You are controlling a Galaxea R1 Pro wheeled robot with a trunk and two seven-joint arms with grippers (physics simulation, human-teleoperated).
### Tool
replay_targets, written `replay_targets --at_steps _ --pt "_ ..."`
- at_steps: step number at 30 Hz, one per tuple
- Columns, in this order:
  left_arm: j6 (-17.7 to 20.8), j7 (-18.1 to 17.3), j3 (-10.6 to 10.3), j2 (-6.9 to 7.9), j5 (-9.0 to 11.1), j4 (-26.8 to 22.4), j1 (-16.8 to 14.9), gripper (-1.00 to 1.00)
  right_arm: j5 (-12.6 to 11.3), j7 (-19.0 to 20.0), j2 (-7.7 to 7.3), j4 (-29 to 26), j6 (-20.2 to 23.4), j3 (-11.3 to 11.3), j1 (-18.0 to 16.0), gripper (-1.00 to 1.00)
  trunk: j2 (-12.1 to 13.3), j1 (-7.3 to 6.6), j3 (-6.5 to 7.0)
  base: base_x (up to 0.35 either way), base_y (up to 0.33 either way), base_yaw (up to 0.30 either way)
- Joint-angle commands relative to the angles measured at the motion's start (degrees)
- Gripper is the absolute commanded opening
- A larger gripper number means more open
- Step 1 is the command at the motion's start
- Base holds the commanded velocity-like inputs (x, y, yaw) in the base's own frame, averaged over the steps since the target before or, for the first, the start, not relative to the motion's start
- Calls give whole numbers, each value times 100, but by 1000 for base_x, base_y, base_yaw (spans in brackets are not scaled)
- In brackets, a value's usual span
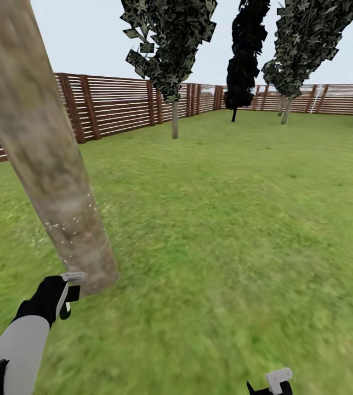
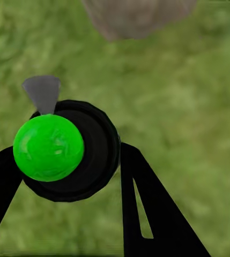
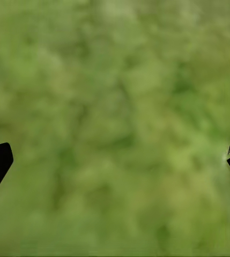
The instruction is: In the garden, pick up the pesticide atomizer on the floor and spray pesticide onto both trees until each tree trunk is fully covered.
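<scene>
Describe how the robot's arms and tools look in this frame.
The left arm has a pale grey-white sleeve ending in a black wrist. The left tool is black with a grey-white fingertip; its fingers look flat, black and tapering. The right tool shows black with a white tip.

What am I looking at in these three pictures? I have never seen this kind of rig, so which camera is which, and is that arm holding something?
These are simulator renders of a wheeled two-armed robot in a fenced garden. The large picture comes from its head camera: a thick mottled tree trunk rises from the grass, and the left gripper sits close by its base. The other two come from cameras on each wrist. The left wrist view shows the fingers around the pesticide atomizer, a black round object with a bright green cap. The right gripper is open over bare grass, holding nothing.
</scene>
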Motion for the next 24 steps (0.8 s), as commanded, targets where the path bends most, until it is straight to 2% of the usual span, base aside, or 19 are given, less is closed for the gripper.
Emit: replay_targets --at_steps 1,5,9,18,20,24 --pt "-1 0 0 12 -1 0 0 -100 0 0 0 0 -1 0 0 100 0 0 0 180 -229 275" --pt "-22 -1 -6 16 -2 -8 0 -100 0 0 0 0 0 -4 0 100 0 0 0 177 -230 103" --pt "-17 -1 -56 1 -2 -24 0 -100 0 0 0 0 1 -9 0 100 0 0 0 153 -240 4" --pt "-7 24 -29 30 -2 -42 0 -100 0 0 0 0 1 -2 0 100 0 0 0 142 -244 4" --pt "-7 220 -25 24 3 -46 0 -100 0 0 0 0 -1 -1 0 100 0 0 0 142 -244 175" --pt "-2 297 -13 24 7 -59 0 -100 0 0 3 0 -1 2 0 100 0 0 0 134 -247 266"
